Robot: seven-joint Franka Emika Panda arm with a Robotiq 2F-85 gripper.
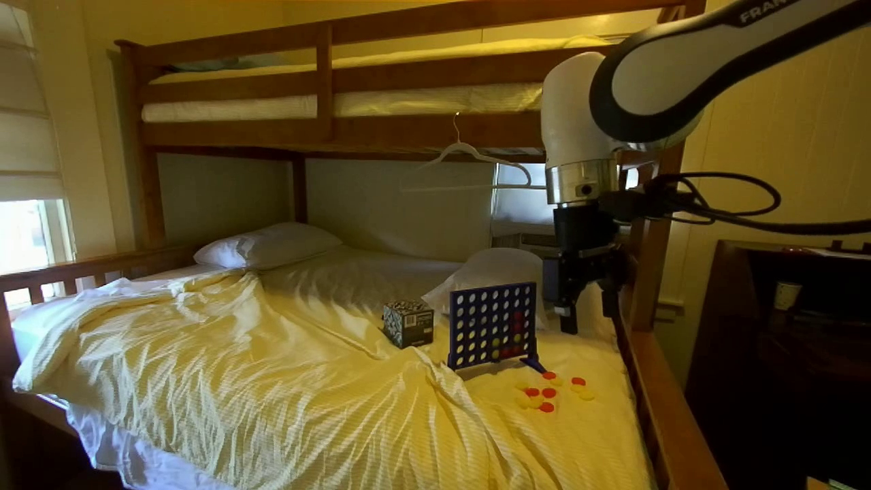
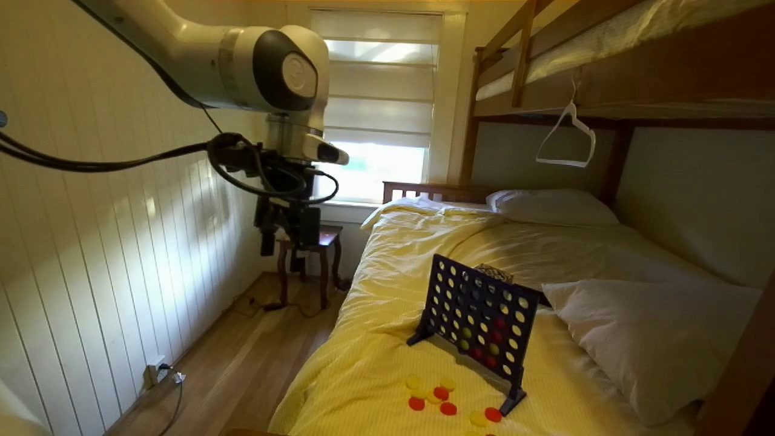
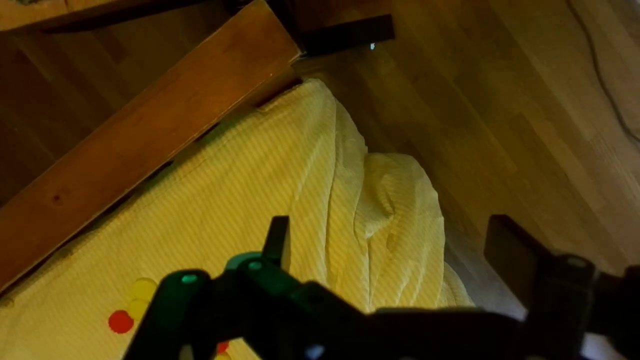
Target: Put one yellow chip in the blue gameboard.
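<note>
The blue gameboard (image 1: 490,319) stands upright on its feet on the bed and also shows in an exterior view (image 2: 482,312). A few red and yellow chips sit in its lower slots. Loose yellow chips (image 1: 586,394) lie mixed with red ones on the bedspread in front of the board. Yellow chips also show in an exterior view (image 2: 412,381) and at the lower left of the wrist view (image 3: 144,288). My gripper (image 3: 390,220) is open and empty, with fingers wide apart. It hangs high above the bed's edge, apart from chips and board, in both exterior views (image 1: 589,321) (image 2: 283,254).
Loose red chips (image 1: 546,407) lie among the yellow ones. A dark patterned box (image 1: 408,324) stands beside the board. A white pillow (image 2: 648,327) lies behind it. A wooden bed rail (image 3: 150,115) runs along the bed's edge. A hanger (image 1: 459,147) hangs from the upper bunk.
</note>
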